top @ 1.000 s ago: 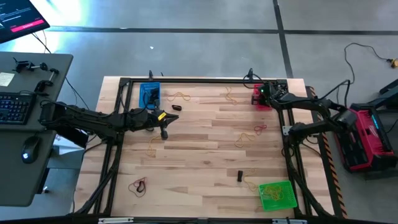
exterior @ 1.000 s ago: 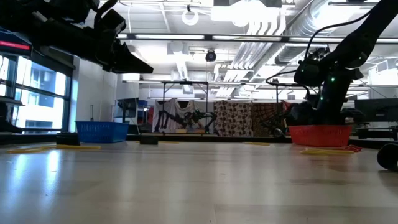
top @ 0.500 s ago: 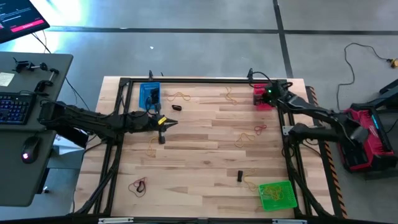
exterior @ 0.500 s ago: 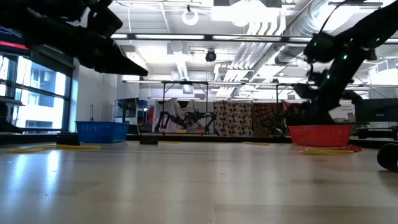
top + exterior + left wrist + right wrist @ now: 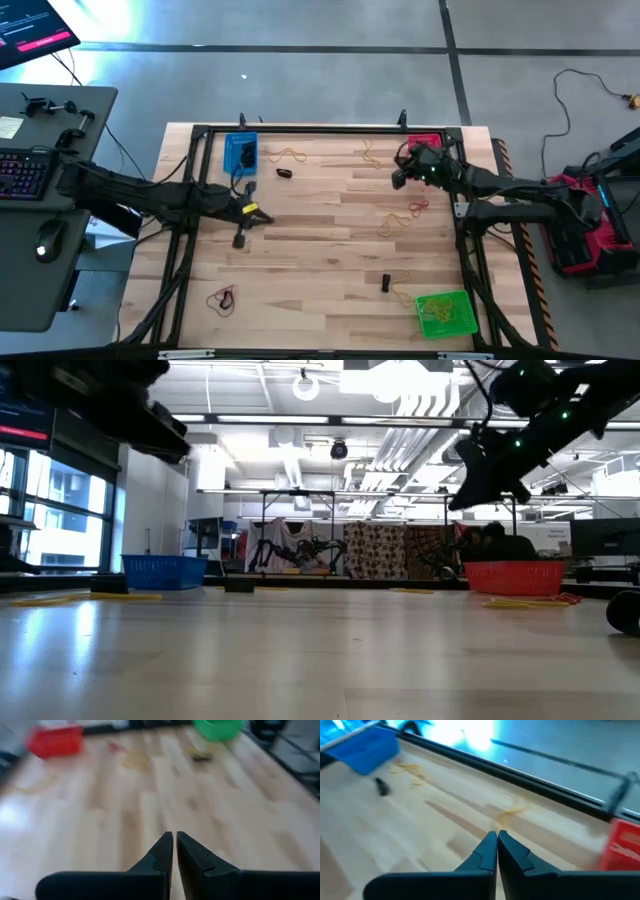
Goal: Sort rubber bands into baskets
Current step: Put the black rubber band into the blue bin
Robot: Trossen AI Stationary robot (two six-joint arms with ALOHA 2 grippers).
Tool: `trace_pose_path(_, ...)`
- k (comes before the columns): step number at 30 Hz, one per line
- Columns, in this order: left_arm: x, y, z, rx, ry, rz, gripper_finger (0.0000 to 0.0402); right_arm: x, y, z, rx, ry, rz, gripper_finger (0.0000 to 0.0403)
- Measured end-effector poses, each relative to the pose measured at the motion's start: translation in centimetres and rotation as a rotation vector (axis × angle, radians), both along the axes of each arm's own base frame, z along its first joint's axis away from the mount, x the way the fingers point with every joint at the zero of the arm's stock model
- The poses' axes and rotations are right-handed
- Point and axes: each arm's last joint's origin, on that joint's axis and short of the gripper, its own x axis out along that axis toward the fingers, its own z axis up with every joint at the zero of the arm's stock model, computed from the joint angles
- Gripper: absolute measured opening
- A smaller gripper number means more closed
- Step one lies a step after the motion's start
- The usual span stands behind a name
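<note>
We find the right arm reaching across from the right edge of the surface (image 5: 330, 230), its forearm lying nearly level and its right pincer (image 5: 399, 177) raised above the boards, just inward of the red basket (image 5: 424, 141) at the far right corner. In the right wrist view its two fingers (image 5: 490, 851) are pressed together with nothing between them. In the low view this pincer hangs well above the red basket, angled downward.

We find the left arm stretched from the left side, raised well above the boards, with the left pincer (image 5: 240, 240) pointing toward the right side, over bare wood near the blue basket (image 5: 241, 152). Its fingers (image 5: 165, 852) are likewise closed and empty.

The green basket (image 5: 445, 314) sits at the near right corner. Rubber bands lie loose on the surface: yellow ones (image 5: 291, 154) beside the blue basket, a red one (image 5: 418, 207) right of centre, a red and black pair (image 5: 222, 298) near the left front, and a yellow one (image 5: 401, 295) touching the green basket.
</note>
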Motion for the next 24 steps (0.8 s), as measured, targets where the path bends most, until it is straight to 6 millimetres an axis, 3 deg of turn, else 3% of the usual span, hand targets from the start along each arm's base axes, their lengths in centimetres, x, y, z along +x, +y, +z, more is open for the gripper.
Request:
trace_pose_path(9, -1.3, -4.3, 1.5, -0.225, 0.33, -0.124, 0.0014, 1.9, 4.0, 0.6, -0.082, -0.057, 0.144, 0.0002)
trace_pose_path(15, -2.9, -7.6, 0.6, -0.388, 0.581, -0.169, 0.0014, 2.9, 5.4, 0.5, -0.121, -0.075, 0.165, 0.0002)
trace_pose_path(24, -4.2, -11.1, -1.6, -0.505, 0.852, -0.02, 0.0031, 4.2, 6.2, -0.7, -0.147, -0.043, 0.152, 0.0002)
